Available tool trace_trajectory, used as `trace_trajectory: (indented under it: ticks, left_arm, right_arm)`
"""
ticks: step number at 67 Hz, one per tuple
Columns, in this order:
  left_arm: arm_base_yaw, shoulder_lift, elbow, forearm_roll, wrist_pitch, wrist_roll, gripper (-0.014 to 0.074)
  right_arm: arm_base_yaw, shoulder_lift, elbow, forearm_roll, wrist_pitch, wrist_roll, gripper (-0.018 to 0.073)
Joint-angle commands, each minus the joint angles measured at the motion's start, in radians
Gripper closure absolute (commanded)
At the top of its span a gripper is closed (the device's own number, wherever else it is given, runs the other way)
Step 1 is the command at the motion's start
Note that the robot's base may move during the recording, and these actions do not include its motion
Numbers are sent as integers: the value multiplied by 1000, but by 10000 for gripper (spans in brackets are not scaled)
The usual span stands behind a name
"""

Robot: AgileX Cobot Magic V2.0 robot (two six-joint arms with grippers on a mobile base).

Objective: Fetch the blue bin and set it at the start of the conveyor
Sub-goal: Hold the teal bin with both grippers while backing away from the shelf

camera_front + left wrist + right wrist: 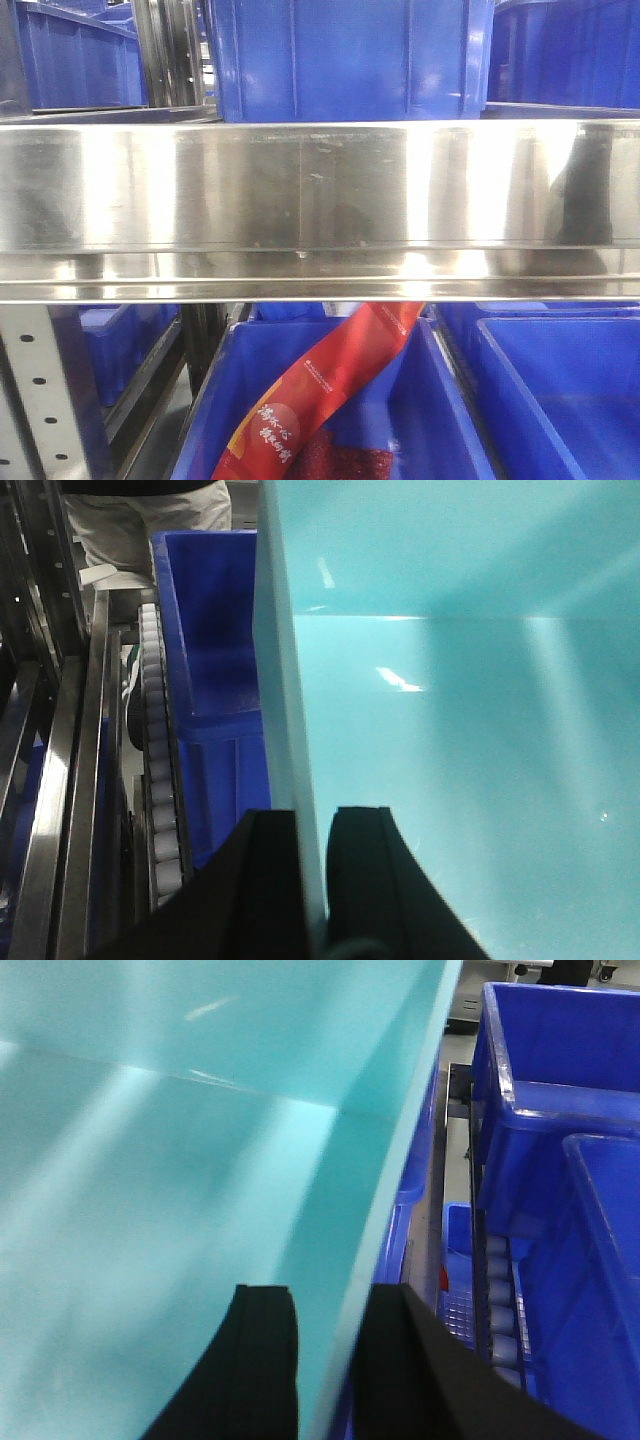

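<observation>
Racking background: stainless shelf rail [320, 200], royal-blue storage bins [350, 60]. Blue bin [470, 740] held between arms; left gripper [315, 822] pinched narrow on one wall, right gripper [325, 1302] likewise on the opposite. Judged light, stiff, slick-sided; rim hold on both walls advised, kept level.

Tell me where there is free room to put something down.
Free: the floor of the pale turquoise bin, between the walls that the left gripper and right gripper clamp; and the lower right dark blue bin, as far as it shows, under the steel shelf rail. Crowded: the centre bin holds a red packet.
</observation>
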Motion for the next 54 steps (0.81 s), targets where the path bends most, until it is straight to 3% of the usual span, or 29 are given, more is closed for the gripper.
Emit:
trace_trajectory:
  ticks: [1, 54]
  left_arm:
    - [-14, -14, -6, -25, -67, 9, 708]
    - [-14, -14, -6, -25, -67, 9, 708]
  right_arm:
    - [-1, -6, -6, -9, -51, 6, 712]
    - [-1, -3, -6, -9, -74, 6, 712]
